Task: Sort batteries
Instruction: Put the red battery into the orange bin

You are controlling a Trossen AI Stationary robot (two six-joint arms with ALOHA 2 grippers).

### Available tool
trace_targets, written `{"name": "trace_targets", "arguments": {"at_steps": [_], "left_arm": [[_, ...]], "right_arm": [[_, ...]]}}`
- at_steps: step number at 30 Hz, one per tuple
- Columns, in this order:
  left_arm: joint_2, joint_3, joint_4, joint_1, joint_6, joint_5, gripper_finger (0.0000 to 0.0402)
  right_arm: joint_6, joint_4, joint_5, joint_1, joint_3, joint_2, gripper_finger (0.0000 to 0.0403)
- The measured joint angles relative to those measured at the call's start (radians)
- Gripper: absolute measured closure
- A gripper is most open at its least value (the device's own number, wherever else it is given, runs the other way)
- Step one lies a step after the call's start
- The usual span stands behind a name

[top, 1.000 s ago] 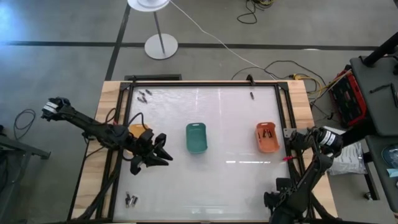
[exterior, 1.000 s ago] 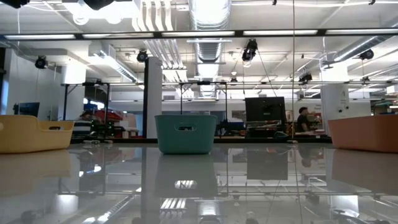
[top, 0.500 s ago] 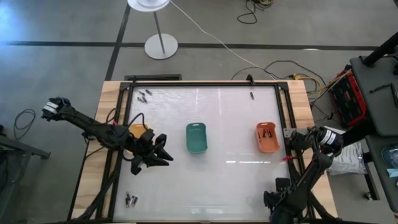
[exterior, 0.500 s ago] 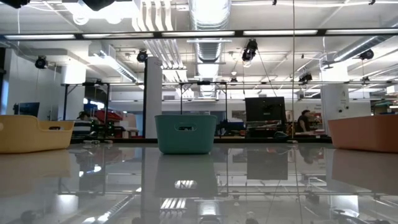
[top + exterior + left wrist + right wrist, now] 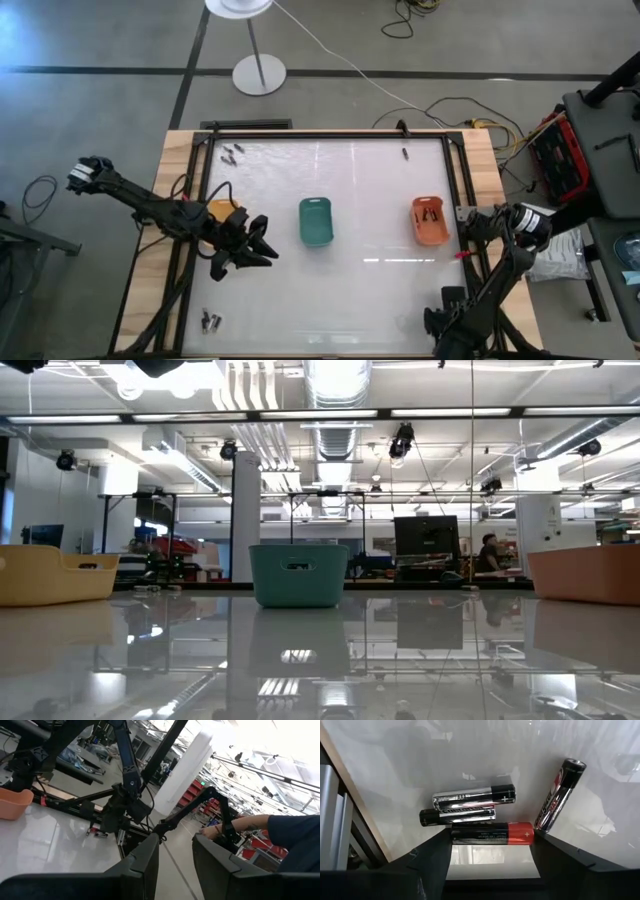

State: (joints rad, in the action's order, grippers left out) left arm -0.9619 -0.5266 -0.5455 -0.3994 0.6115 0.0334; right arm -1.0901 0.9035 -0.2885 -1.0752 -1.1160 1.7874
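My left gripper hovers open and empty just right of the yellow tray; its own view shows a gap between the fingers. My right gripper is open over a cluster of batteries on the white tabletop. A black-and-red battery lies lengthwise between its two fingers. Two silver-and-black batteries lie beside it and a silver-and-red one lies at an angle. More batteries lie at the far left, the far edge, the near left and inside the orange tray.
The green tray stands mid-table between the yellow and orange trays. A metal frame borders the white top, with a wooden rim close to the right gripper's batteries. A person's sleeved arm shows beyond the table.
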Motion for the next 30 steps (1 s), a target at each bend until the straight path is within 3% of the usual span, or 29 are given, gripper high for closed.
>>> {"name": "trace_targets", "arguments": {"at_steps": [11,30], "left_arm": [[0.0,0.0,0.0,0.0,-0.002,-0.009,0.0301],[0.0,0.0,0.0,0.0,-0.012,-0.019,0.0301]], "right_arm": [[0.002,-0.004,0.001,0.0,0.0,0.0,0.0125],[-0.037,-0.013,0.027,0.002,0.008,0.0,0.0168]]}}
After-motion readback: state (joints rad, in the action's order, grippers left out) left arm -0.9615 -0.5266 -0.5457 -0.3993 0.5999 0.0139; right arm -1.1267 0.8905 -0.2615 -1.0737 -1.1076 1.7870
